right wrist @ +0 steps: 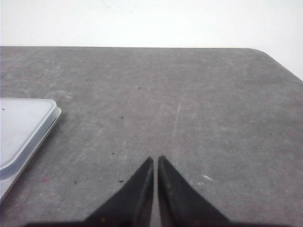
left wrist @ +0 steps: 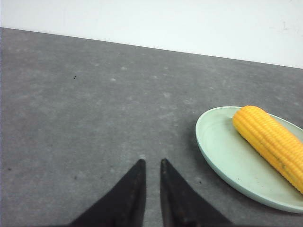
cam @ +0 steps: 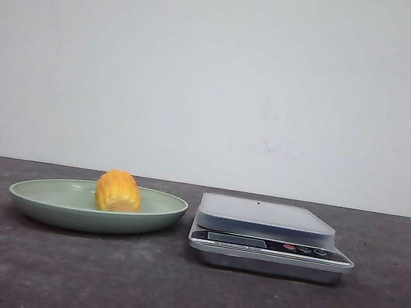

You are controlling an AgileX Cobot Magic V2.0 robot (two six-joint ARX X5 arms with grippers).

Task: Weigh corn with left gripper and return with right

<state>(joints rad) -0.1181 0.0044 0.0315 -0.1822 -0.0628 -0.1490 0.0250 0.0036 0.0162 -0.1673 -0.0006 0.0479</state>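
Hovering over bare table, the left gripper (left wrist: pixel 151 163) and right gripper (right wrist: pixel 155 160) are nearly closed, empty; the corn (left wrist: pixel 272 142) is cropped.

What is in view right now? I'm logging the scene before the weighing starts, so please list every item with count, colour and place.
corn: one, yellow-orange, lying in the plate.
plate: one, pale green, on the table to the left of the scale.
scale: one, silver with a grey platform, nothing on it, right of the plate.
table: one, dark grey.
left gripper: black, nearly closed, empty, above the table beside the plate.
right gripper: black, closed, empty, above the table beside the scale.
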